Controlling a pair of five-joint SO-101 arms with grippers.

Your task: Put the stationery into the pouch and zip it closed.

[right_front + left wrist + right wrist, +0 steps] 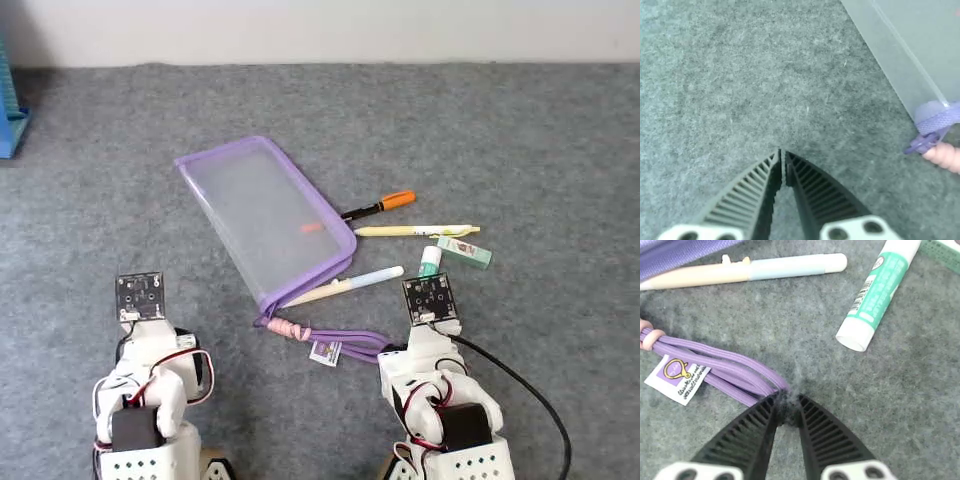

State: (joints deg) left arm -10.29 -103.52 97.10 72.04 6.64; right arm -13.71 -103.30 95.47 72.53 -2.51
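I am holding my left gripper (782,159) low over the grey carpet (560,150), with its two fingers pressed together and nothing between them. It is hanging near the lower end of the pouch (262,215).

The pouch is lying flat on the carpet, clear-sided with a purple rim. Its long axis is running from the far left down to the near right. Through the clear side a small orange patch (311,228) is showing, but I cannot tell if it is a thing inside or only print. From the near end of the pouch a purple cord (350,343) with a pink bead (285,327) and a small tag (325,352) is trailing to the right.

The stationery is lying outside, just right of the pouch. A pastel pen (350,283) is touching the purple rim and pointing right. Beyond it an orange-capped marker (380,206) and a yellow pen (415,231) are also pointing right. A glue stick (430,261) and a green eraser (465,251) are lying beside them.

My right gripper (788,407) is resting low, its fingers almost together, and the cord's loop end is touching their tips.
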